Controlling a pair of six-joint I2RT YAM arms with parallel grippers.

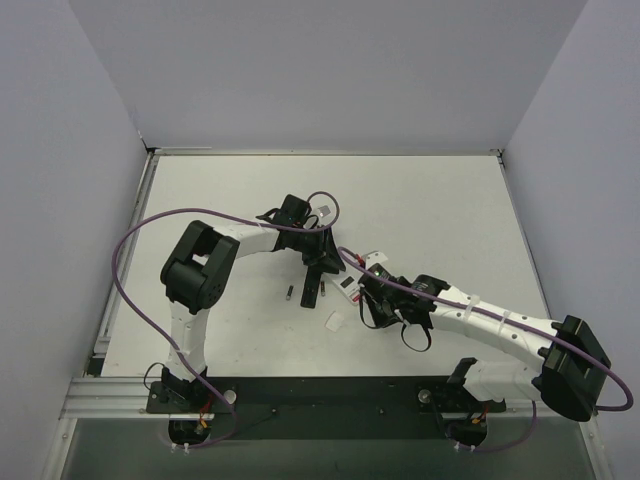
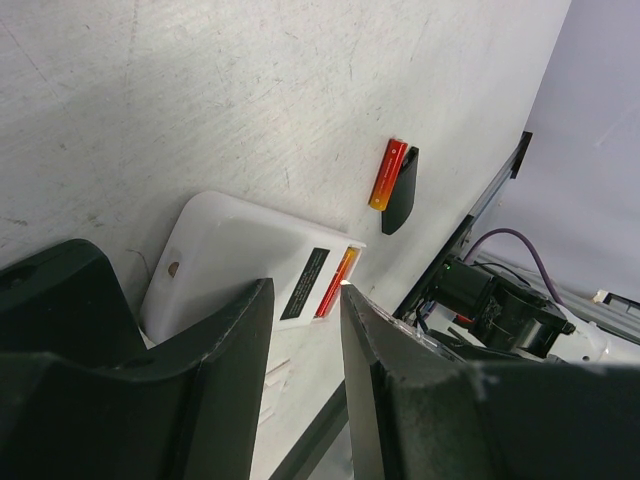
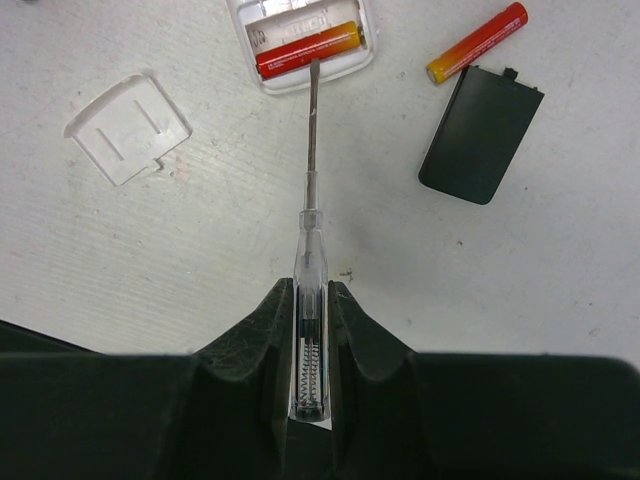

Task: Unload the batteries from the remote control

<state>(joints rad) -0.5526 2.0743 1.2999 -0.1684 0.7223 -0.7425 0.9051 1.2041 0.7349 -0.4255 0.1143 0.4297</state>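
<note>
**Screwdriver tip at the seated battery, mid-worktop**

The things cluster near the middle of the white worktop (image 1: pixel 430 200), well apart from its far edge and from the pale walls (image 1: pixel 330 70) that close it in on three sides. The aluminium rail (image 1: pixel 300 395) carrying both arm bases runs along the near edge.

The right claw (image 3: pixel 312 290) is clamped on the clear handle of a screwdriver (image 3: pixel 311 150). The blade reaches forward and its tip touches the red-and-yellow battery (image 3: pixel 310 48) seated in the open compartment of the white remote control (image 2: pixel 230 255). The left claw (image 2: pixel 303 290) sits over the other end of that remote with its fingers apart and a narrow gap between them. Whether they press on the casing cannot be told.

A second battery (image 3: pixel 478 42) lies loose on the worktop just right of the remote, beside the top corner of a flat black cover (image 3: pixel 480 133). A white battery cover (image 3: pixel 128 127) lies face up to the left of the blade, apart from the remote. From overhead another battery (image 1: pixel 288 294), only a tiny dark stub there, lies just left of a slim black bar (image 1: pixel 308 288).

The surface is matt white, scuffed and finely scratched. Purple cables (image 1: pixel 130 250) loop off both arms.
</note>
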